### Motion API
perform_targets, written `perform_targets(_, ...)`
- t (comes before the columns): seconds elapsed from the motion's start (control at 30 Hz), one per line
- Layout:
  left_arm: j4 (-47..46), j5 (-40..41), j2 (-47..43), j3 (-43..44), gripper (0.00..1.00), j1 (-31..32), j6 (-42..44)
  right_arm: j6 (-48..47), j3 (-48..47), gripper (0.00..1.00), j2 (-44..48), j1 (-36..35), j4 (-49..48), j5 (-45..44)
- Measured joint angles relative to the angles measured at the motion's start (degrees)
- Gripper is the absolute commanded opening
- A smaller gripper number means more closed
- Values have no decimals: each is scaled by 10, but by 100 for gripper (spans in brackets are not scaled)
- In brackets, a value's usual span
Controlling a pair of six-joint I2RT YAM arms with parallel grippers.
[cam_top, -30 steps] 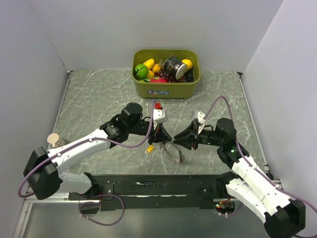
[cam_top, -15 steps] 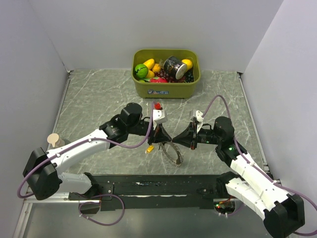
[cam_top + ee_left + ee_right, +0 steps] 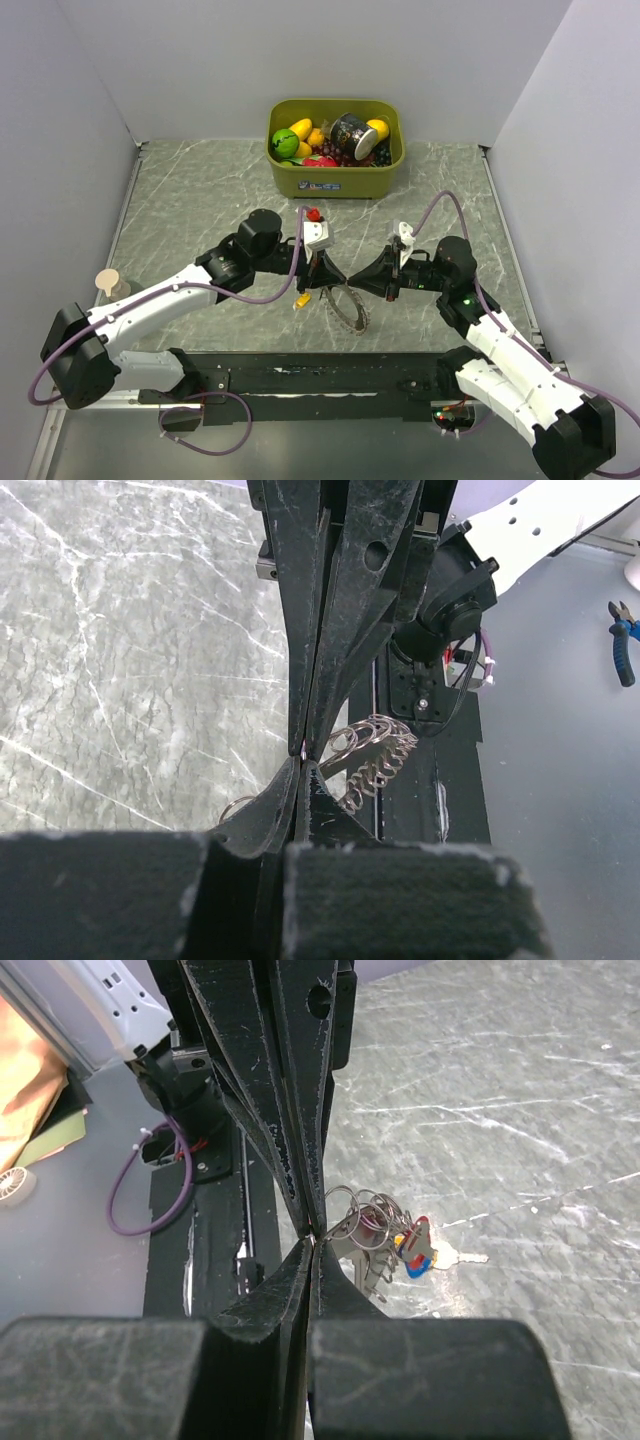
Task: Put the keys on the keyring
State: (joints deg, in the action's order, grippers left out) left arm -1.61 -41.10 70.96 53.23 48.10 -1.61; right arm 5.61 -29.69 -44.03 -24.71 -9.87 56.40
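My left gripper (image 3: 336, 281) and right gripper (image 3: 353, 284) meet tip to tip over the middle of the table, both shut. The grey coiled keyring (image 3: 350, 306) hangs between and below them, pinched at its wire by both. It shows as silver coils in the left wrist view (image 3: 376, 756). In the right wrist view, thin rings (image 3: 357, 1214) sit at my fingertips, with keys (image 3: 418, 1251) with red, blue and yellow heads beyond them. A yellow-headed key (image 3: 299, 299) lies by the left gripper.
An olive bin (image 3: 334, 178) with toy fruit and a can stands at the back centre. A tan knob (image 3: 110, 283) sits at the left edge. A black strip (image 3: 300, 377) runs along the near edge. White walls close in on both sides.
The right gripper has closed in towards the left gripper. The left wrist has lifted and turned a little. The keyring stays held between them.
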Motion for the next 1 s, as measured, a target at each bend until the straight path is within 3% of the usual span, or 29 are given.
perform_targets(0.17, -2, 4, -4, 0, 9, 2, 0, 1, 0, 0, 10, 0, 0, 0)
perform_targets(0.3, -8, 9, -10, 0, 34, 4, -6, 6, 0, 0, 20, 0, 0, 0)
perform_targets(0.47, -29, 50, -35, -9, 53, -1, -28, 23, 0, 0, 29, 0, -8, -2)
perform_targets(0.63, -93, 35, -66, -48, 54, -30, -73, 49, 2, 0, 52, 0, -42, -11)
perform_targets(1.0, -239, -77, -59, -61, 54, -46, -165, 158, 70, 0, 97, 0, -229, -71)
